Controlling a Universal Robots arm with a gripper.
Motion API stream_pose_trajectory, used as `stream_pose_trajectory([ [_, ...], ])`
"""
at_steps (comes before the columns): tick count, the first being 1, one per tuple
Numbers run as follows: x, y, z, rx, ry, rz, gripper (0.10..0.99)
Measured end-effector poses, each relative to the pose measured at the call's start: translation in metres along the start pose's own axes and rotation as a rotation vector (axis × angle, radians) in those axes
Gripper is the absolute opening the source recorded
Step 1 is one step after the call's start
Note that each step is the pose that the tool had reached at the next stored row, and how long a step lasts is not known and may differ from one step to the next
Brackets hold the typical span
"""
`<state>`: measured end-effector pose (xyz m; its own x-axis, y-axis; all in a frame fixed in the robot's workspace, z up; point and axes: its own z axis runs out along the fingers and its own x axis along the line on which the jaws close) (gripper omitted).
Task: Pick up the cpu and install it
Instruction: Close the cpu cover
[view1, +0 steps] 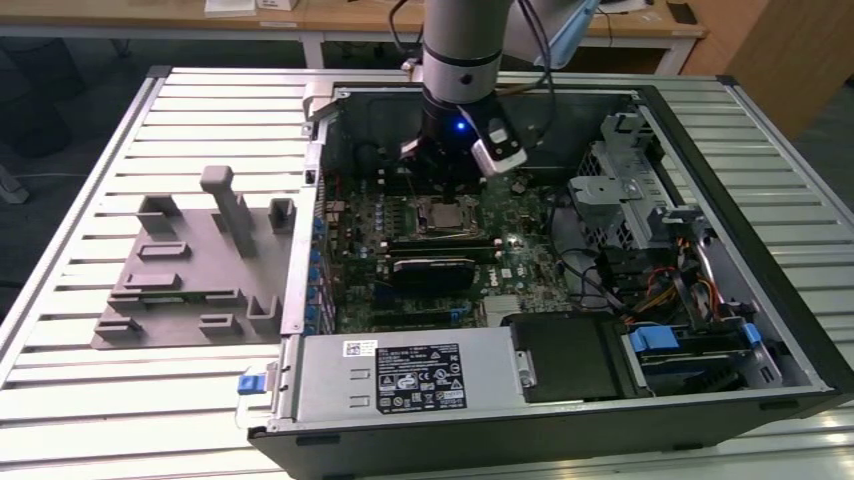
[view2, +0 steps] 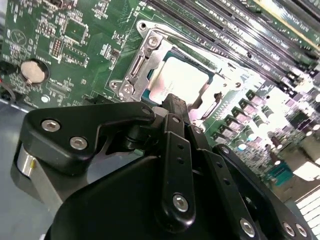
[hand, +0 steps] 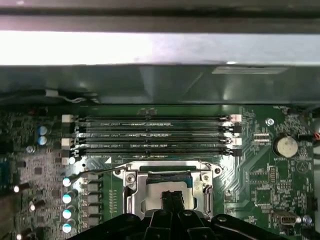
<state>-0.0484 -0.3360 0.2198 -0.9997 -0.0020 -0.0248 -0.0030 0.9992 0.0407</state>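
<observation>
Open PC case (view1: 534, 445) lies on a slatted table (view1: 80, 400), with the motherboard (view1: 521, 260) facing up inside. The arm (view1: 461, 40) reaches into the case from the top of the exterior view, and the gripper (view2: 174, 100) is low over the socket (view2: 132, 70). Fingers (hand: 167, 202) are pressed together, with only a thin seam between them in the first wrist view. The cpu (view2: 182, 80) sits flat in the socket, pale silver top up, with the metal frame around its edges. In the exterior view it lies near the middle of the board. Both wrist views put the fingertips right over the cpu; whether they touch the lid or hang just above it cannot be told. Memory slots (hand: 150, 134) run parallel in a row just beyond the socket. A coin cell (hand: 286, 146) sits on the board, well to one side of the socket. A grey holder block (view1: 187, 270) rests on the table outside the case, at the exterior view's left, well apart from the gripper. The power supply (view1: 400, 375) occupies the case's near end in the exterior view.
</observation>
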Motion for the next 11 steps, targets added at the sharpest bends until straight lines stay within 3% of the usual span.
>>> stream_pose_trajectory([
  [11,0.0005,0.0000,0.0005,0.003,0.0058,-0.141,0.106],
])
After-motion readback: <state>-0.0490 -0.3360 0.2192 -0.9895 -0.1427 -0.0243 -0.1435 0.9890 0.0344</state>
